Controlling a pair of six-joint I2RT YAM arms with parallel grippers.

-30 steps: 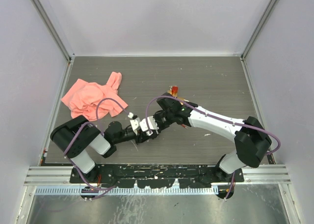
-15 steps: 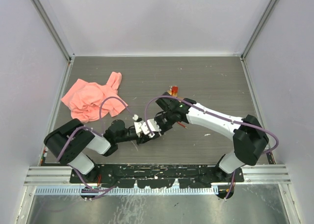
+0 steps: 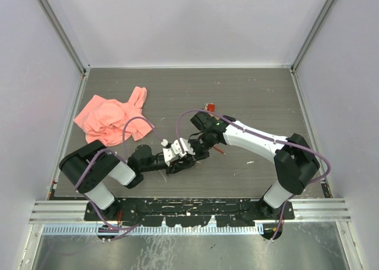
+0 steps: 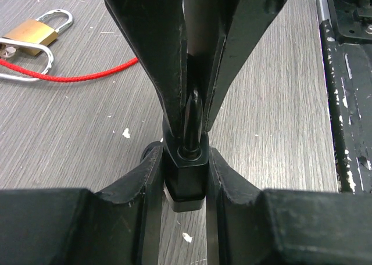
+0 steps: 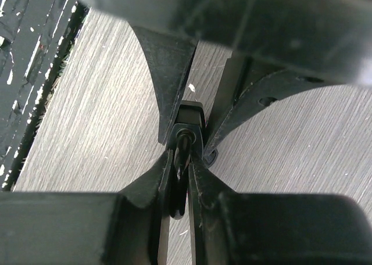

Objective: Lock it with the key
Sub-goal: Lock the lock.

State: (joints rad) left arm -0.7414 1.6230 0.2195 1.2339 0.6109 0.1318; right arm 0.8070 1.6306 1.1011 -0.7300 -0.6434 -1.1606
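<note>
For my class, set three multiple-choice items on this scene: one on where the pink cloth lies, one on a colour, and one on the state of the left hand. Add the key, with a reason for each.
1. In the top view, where does the pink cloth lie?
A. on the left side of the table, beyond the left arm
B. at the near right corner
C. draped over the right arm

2. What colour is the cord beside the brass padlock?
A. blue
B. red
C. green

3. What state is the left hand in?
A. wide open and empty
B. shut on the black lock
C. out of every view

Key:
1 A: the cloth is bunched at the left, past the left arm.
2 B: the left wrist view shows it red.
3 B: its fingers clamp the lock body, with the key in the keyhole.
</note>
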